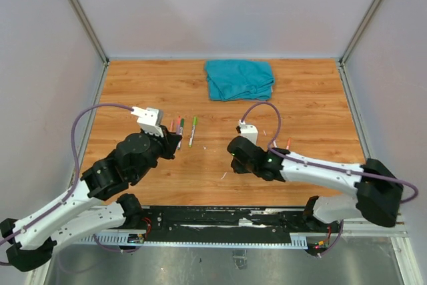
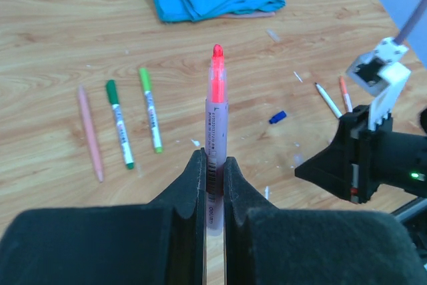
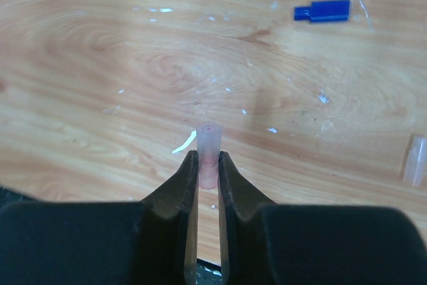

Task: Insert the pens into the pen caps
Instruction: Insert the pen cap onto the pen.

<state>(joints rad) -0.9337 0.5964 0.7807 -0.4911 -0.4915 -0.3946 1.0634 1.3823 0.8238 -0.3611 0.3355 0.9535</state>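
1. The black-and-white left arm (image 1: 100, 178) reaches from the table's near left corner toward its middle.
2. Its black two-finger left gripper (image 2: 213, 165) clamps a red-tipped pale marker pen (image 2: 216, 108).
3. The black-and-white right arm (image 1: 320, 171) stretches leftward, low, near the near edge.
4. Its black right gripper (image 3: 208, 161) pinches a small translucent pinkish cap (image 3: 209, 139).

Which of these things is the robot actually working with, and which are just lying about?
For the job: red pen in the left gripper; pale cap in the right gripper; blue cap; pink pen, dark green pen and light green pen on the table.

Lying about: teal cloth.
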